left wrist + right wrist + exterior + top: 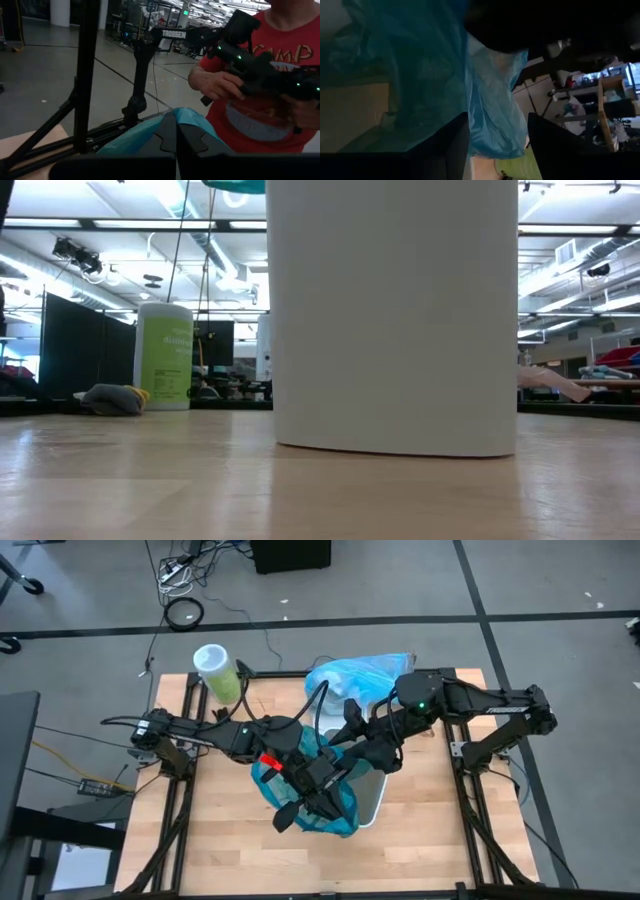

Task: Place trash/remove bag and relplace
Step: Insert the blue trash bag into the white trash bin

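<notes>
While the left claw (288,815) pinched shut on the limp, slippery teal bag (335,808) at frame centre, the right claw (497,145) stood half open around its rim, the best hold.

white bin (395,320), teal bag (335,808), lime-green canister (163,357).

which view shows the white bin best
The low view: the white bin stands upright and unobstructed on the table. From above only its rim and part of its inside peek out beneath the arms and teal bag. Neither wrist view clearly shows it.
</notes>
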